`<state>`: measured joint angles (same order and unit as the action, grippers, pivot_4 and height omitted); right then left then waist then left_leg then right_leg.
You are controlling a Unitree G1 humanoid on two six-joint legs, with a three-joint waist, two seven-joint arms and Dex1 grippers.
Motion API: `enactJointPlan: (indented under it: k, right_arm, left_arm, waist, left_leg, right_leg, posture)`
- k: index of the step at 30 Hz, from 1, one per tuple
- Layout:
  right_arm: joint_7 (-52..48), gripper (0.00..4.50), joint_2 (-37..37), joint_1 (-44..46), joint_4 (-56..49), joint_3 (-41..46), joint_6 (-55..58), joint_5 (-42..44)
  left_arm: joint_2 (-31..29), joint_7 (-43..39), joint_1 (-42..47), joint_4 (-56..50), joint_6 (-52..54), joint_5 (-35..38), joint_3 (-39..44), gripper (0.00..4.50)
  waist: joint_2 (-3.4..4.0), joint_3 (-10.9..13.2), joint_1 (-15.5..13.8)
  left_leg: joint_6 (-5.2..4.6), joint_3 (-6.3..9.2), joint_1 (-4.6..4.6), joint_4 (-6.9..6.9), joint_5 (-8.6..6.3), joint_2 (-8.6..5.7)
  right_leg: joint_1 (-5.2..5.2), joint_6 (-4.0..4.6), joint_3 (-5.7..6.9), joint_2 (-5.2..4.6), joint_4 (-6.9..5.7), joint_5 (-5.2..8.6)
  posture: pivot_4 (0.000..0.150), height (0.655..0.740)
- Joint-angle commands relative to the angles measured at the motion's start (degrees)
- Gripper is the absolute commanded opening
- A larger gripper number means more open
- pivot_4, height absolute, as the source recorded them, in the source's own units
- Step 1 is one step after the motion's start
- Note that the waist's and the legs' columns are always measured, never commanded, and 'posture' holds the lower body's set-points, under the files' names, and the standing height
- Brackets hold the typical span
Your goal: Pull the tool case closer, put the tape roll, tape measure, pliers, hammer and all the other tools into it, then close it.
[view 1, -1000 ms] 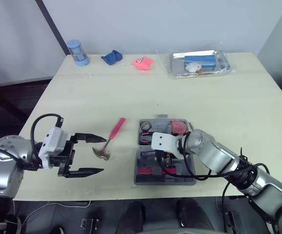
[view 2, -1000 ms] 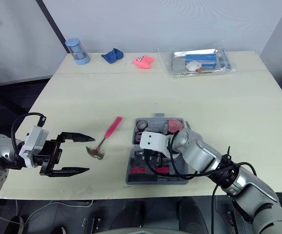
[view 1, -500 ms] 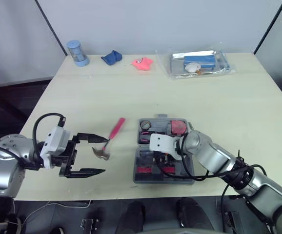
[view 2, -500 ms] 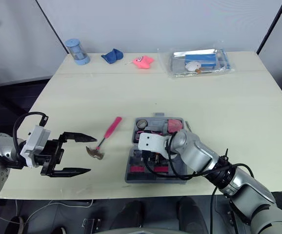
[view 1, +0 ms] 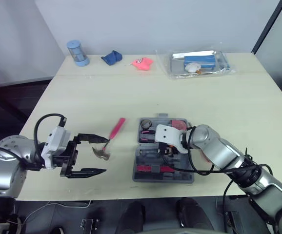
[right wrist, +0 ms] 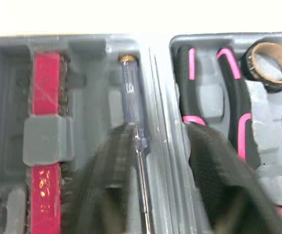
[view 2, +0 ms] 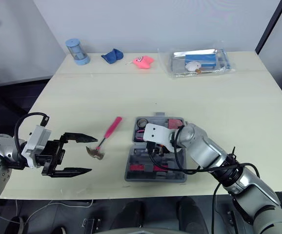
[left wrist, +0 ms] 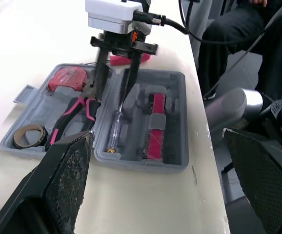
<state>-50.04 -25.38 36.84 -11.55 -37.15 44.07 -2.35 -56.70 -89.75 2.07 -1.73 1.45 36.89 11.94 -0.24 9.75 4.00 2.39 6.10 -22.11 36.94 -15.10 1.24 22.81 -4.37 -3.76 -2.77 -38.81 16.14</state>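
The grey tool case (view 1: 186, 176) lies open near the table's front edge. It holds a tape roll (left wrist: 26, 136), a red tape measure (left wrist: 68, 78), pink-handled pliers (left wrist: 77, 109), a red bit strip (right wrist: 46, 122) and a clear screwdriver (right wrist: 131, 105). My right gripper (left wrist: 112, 95) hangs open over the case, its fingers (right wrist: 219, 180) on either side of the screwdriver, which rests in its slot. The pink-handled hammer (view 1: 112, 134) lies on the table left of the case. My left gripper (view 1: 94, 155) is open just left of the hammer's head, holding nothing.
Along the far edge stand a blue cylinder (view 1: 77, 52), a blue cloth (view 1: 111, 57), a pink toy (view 1: 142, 63) and a clear tray (view 1: 226, 66) with blue items. The case sits close to the table's front edge (view 1: 131, 191).
My right gripper has shifted a little toward the far half of the case, with the screwdriver lying in its slot. The left arm has stayed put.
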Motion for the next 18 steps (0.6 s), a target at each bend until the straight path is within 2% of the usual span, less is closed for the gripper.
enactJointPlan:
  k: [1,18]
  right_arm:
    - [0.25,0.07,0.99,-0.64,0.18,1.44,-3.20,0.45]
    - [0.54,0.07,2.28,-5.05,13.50,-0.09,-11.68,-2.36]
  left_arm:
    - [0.10,-2.17,0.23,-0.57,-0.15,0.85,1.78,4.50]
    - [0.34,-1.24,0.77,-0.68,0.79,0.78,1.89,4.50]
  waist:
    - [0.00,0.00,0.02]
    - [-0.06,-0.04,0.05]
  left_leg:
    - [0.00,0.00,0.00,0.00,0.00,0.00]
    - [0.00,-0.01,0.07,0.00,0.00,0.00]
  right_leg:
    - [0.00,0.00,0.00,0.00,0.00,0.00]
    - [-0.02,0.00,-0.01,0.01,-0.03,0.00]
  posture:
    - [0.150,0.7400]
    - [0.150,0.7400]
